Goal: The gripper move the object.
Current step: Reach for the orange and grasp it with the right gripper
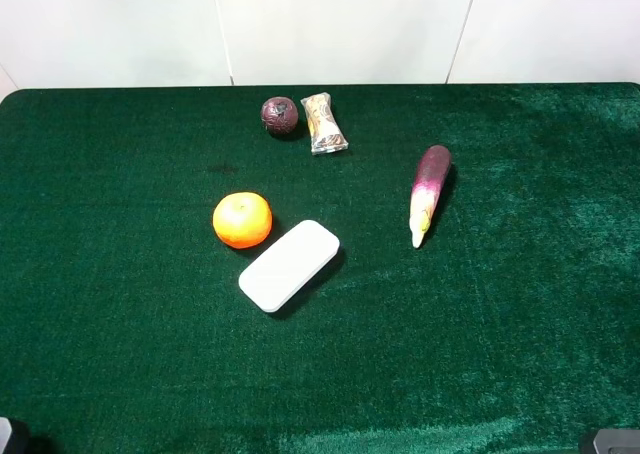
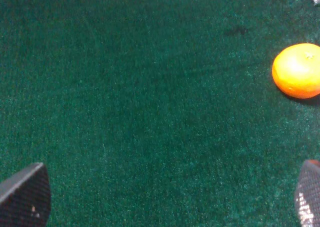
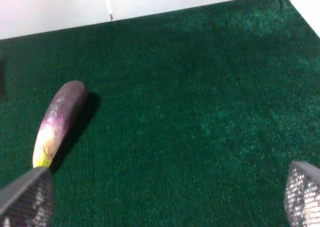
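From the high camera the orange (image 1: 242, 220) sits on the green table (image 1: 120, 324) left of the middle, just beside one long side of a white case (image 1: 289, 265); I cannot tell whether they touch. A maroon ball (image 1: 280, 115) and a packet (image 1: 324, 122) lie farther back, and an eggplant (image 1: 430, 194) lies well off to the right. Neither gripper shows clearly here. Being left of centre, the orange looks like the left arm's job, and being round it gives no axis to line up with. In the left wrist view the left gripper (image 2: 166, 199) has its jaws spread wide with only bare cloth between them. The orange (image 2: 298, 70) lies ahead and off toward the table's middle, well apart, so the reach should go forward and sideways. The white case is out of this view. The right wrist view shows the right gripper (image 3: 164, 197) just as wide and empty, the eggplant (image 3: 60, 119) ahead of it, and no orange.
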